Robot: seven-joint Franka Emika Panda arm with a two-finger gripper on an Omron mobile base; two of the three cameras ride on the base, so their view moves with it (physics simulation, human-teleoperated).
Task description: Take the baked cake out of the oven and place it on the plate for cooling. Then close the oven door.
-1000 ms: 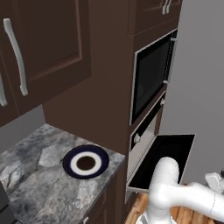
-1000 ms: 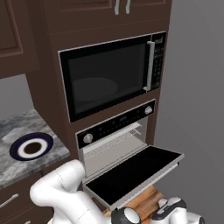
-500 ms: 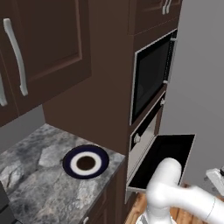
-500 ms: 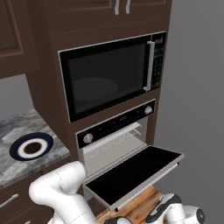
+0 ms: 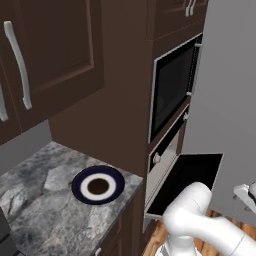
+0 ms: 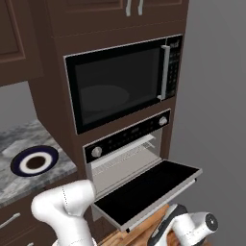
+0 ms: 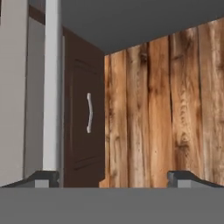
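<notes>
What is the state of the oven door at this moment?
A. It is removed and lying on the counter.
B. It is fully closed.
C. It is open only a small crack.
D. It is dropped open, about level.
D: the oven door hangs out flat below the oven cavity, with its dark glass facing up.

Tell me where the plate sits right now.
The plate lies on the grey marbled counter, left of the open oven door, under the wall cabinets.
</notes>
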